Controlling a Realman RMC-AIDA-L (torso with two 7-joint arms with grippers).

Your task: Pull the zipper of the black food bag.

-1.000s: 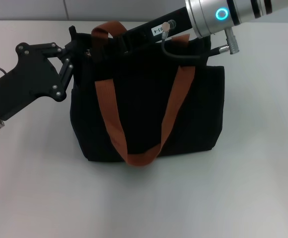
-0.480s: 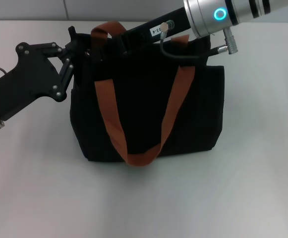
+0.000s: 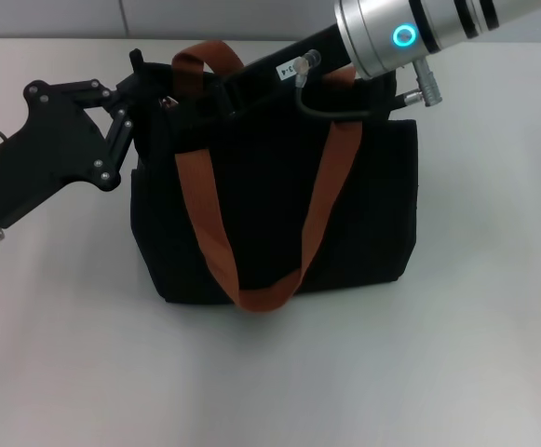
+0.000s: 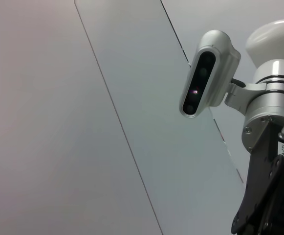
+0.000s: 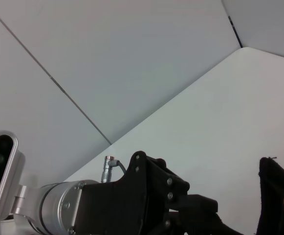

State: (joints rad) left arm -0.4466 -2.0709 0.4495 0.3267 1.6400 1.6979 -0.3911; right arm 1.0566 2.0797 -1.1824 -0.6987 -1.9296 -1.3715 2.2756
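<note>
Right pincer (image 3: 216, 91): reaches in from the robot's right across the top of the bag; its tip lies black on black along the top edge near the left corner, so whether it is spread or pinching cannot be told.
Left pincer (image 3: 144, 82): set against the bag's upper left corner, fingers over the corner fabric; appears to brace that end, pinching the fabric.
Zipper (image 3: 169, 100): a small silver glint on the top edge just beside the left corner, between the two pincers; judged to be the pull tab, though contact with either pincer is hidden.
Black food bag (image 3: 279, 209): stands upright on the table (image 3: 438, 372), front face toward the robot.
Strap handles (image 3: 216, 242): one rust-orange loop hangs down the front; the other arches at the top left, close over the zip line.
Step in hand: judged to be the draw along the zip line.
Good practice: keep the left corner pinned so the bag does not slide or tip; pull straight along the top edge, low and level.
Risk: the arched strap could snag the right pincer, and a pull off-line may lift the bag rather than run the slider.
</note>
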